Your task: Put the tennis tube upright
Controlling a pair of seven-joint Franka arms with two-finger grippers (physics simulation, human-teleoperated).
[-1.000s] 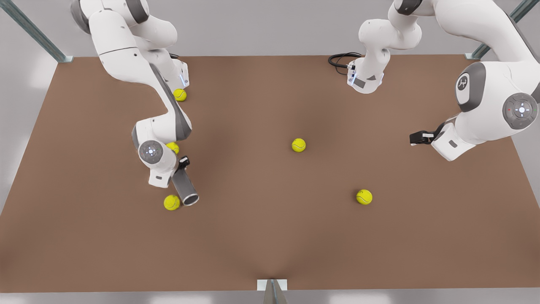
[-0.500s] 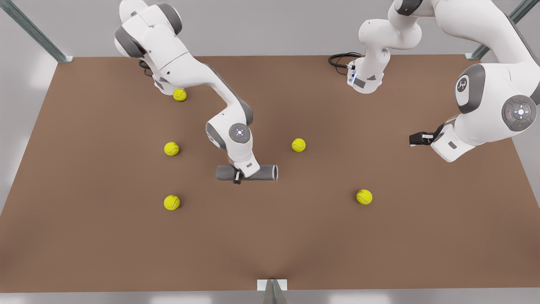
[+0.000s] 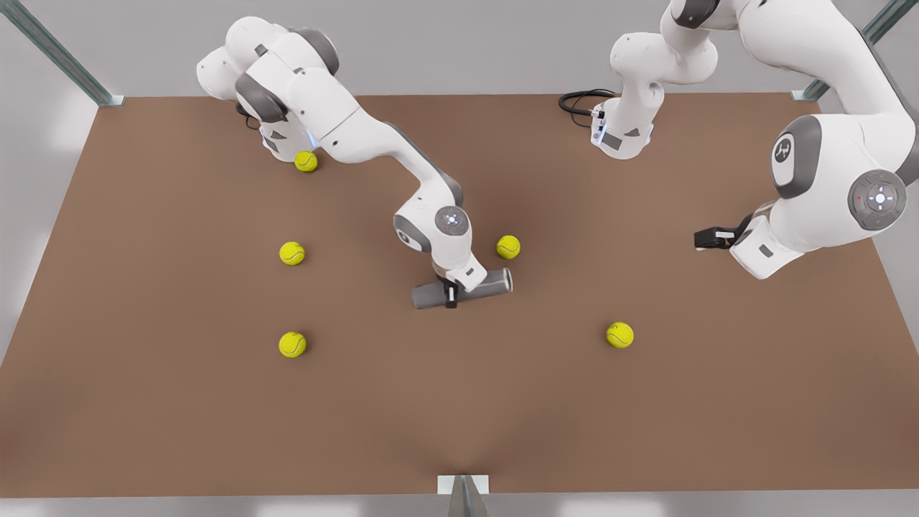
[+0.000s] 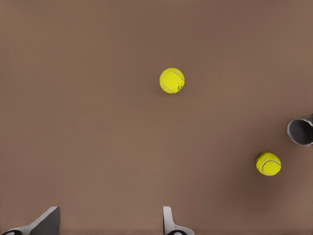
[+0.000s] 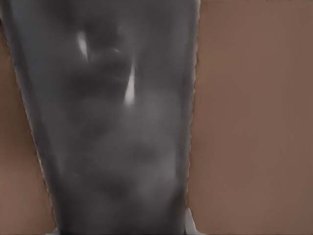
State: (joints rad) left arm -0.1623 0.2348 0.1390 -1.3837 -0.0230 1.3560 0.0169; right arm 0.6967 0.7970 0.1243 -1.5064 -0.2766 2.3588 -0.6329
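Observation:
The tennis tube [image 3: 431, 294] is a grey cylinder lying almost level near the table's middle, its hollow end toward the front view's right. My right gripper [image 3: 452, 293] is shut on its midsection from above. In the right wrist view the tennis tube [image 5: 117, 122] runs close under the camera. My left gripper [image 3: 707, 237] hangs at the front view's right, away from the tube. In the left wrist view this gripper [image 4: 107, 225] is open with nothing between its fingers, and the tube's hollow end [image 4: 301, 131] shows farther off.
Several yellow tennis balls lie on the brown table [image 3: 459, 402]: one [image 3: 508, 247] just behind the tube's open end, one [image 3: 619, 334] toward the front right, others [image 3: 291, 253] [image 3: 292, 345] at the left. Both arm bases stand at the far edge.
My right gripper has carried the tube from the front view's left toward the middle, turning it from pointing at the camera to lying crosswise. The left arm has hardly moved.

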